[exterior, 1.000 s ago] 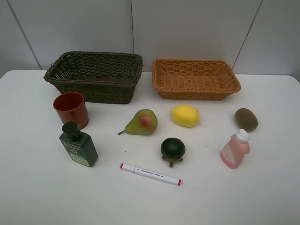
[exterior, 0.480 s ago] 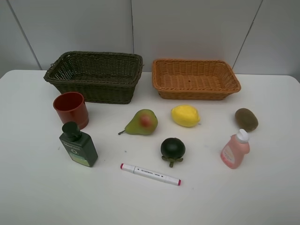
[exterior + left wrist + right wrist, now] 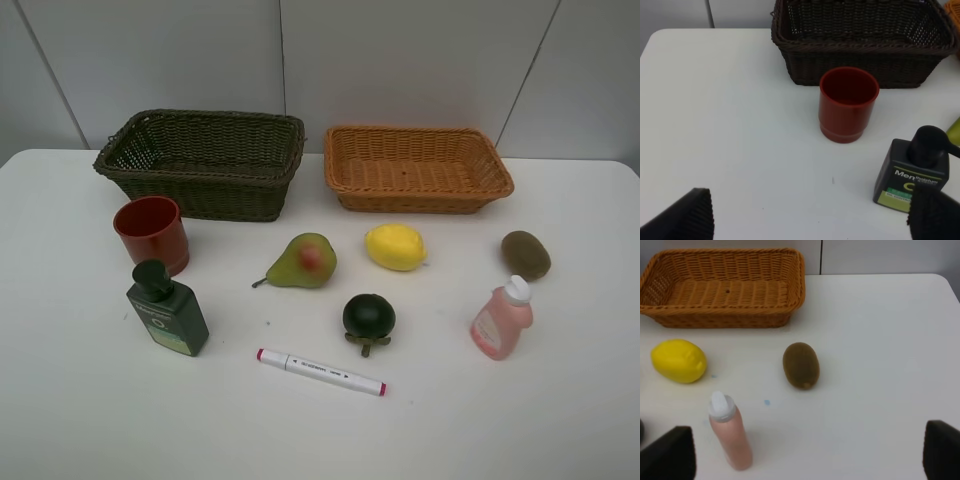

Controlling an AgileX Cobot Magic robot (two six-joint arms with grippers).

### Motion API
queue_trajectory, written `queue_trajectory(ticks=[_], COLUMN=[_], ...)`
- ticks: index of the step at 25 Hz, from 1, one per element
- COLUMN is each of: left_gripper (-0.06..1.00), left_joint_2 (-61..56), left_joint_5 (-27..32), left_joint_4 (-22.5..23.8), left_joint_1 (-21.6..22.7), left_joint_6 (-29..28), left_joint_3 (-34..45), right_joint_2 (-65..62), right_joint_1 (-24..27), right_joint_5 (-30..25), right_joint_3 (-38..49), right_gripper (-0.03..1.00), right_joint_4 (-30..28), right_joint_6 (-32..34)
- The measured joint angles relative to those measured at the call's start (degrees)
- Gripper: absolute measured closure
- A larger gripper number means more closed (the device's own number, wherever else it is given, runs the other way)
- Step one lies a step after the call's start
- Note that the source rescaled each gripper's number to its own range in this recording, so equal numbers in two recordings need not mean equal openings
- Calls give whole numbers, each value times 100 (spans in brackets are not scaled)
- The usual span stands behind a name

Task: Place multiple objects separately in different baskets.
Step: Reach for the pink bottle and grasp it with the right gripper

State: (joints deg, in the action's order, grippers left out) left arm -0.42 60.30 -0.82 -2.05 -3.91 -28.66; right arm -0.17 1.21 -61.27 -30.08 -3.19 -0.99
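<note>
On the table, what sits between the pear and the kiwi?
The lemon sits between the pear and the kiwi, touching neither. The exterior high view shows all three in a row.

Deep wicker basket: dark olive-brown, woven all over.
Shallow wicker basket: light orange-tan, woven.
Cup: plain red.
Square bottle: dark green, black cap; a lighter green label band is below white lettering.
Pear: green, blushed red.
Lemon: yellow.
Kiwi: brown.
Round fruit: very dark green.
Pink bottle: pink, white cap.
Marker: white, pink-red ends.
Table: white.
</note>
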Motion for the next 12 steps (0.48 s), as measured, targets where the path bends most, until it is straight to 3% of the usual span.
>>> queue_trajectory(ticks=[12], left_gripper=[-6], left_joint_2=[0], left_joint_5=[0], left_joint_4=[0], left_joint_1=[0], left_joint_6=[0], left_joint_3=[0], right_joint_2=[0], right_joint_1=[0], right_joint_5=[0], right_joint_3=[0], right_gripper=[-2], right_joint_4=[0], right_joint_6=[0])
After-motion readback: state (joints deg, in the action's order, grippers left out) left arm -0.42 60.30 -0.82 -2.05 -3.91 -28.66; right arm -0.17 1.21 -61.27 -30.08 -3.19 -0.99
